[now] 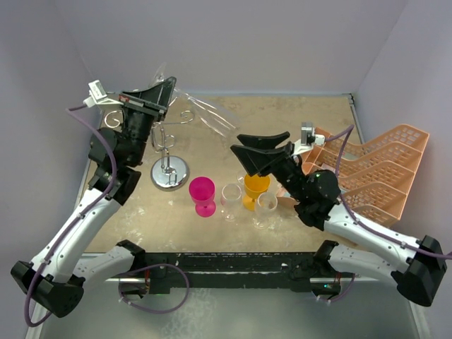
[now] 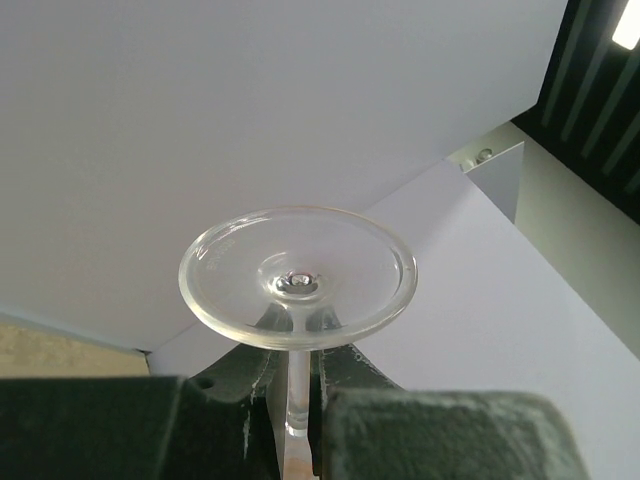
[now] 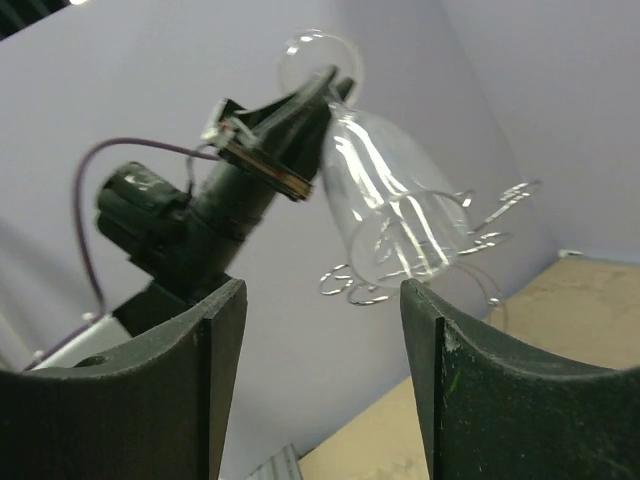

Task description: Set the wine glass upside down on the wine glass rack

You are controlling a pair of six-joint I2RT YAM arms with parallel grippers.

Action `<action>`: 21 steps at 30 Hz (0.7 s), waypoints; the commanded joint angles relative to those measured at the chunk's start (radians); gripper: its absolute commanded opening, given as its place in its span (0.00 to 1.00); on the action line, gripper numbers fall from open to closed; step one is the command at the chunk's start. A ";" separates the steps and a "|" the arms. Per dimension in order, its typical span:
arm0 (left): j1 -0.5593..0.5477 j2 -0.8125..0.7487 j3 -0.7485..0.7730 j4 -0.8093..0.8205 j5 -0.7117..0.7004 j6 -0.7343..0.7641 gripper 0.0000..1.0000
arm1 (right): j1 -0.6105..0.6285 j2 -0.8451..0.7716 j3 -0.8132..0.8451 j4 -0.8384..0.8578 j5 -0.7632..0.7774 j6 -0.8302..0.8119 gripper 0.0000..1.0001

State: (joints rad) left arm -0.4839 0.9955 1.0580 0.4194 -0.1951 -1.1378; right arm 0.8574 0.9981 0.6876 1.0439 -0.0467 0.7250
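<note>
While left hand (image 1: 164, 90) pinches glass (image 1: 208, 116) by stem, glass tilted high above rack (image 1: 169, 159) | right hand (image 1: 261, 145) wide, apart | risk: thin stem slips, or foot misses rack slot, glass drops on table (image 1: 282, 113)

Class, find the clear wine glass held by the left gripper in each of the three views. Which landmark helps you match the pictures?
Top external: the clear wine glass sits upper centre, slanting right from the left gripper.
Left wrist: centre; only its round foot and stem show, between the fingers.
Right wrist: upper centre, bowl tilted down-right, foot on top.
Shared landmark: the left gripper, shut on the stem.
</note>
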 commanded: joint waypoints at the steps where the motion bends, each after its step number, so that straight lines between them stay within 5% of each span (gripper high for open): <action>1: 0.005 -0.004 0.140 -0.158 0.027 0.168 0.00 | 0.002 -0.088 0.006 -0.187 0.166 -0.084 0.66; 9: 0.004 -0.033 0.193 -0.265 0.073 0.314 0.00 | 0.002 -0.140 0.084 -0.333 0.283 -0.205 0.74; 21: 0.005 -0.015 0.232 -0.333 0.463 0.493 0.00 | 0.002 0.137 0.496 -0.637 -0.188 -0.495 0.74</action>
State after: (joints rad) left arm -0.4835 0.9852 1.2320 0.0662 0.0822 -0.7246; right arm 0.8574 1.0542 1.0679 0.5354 -0.0647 0.3290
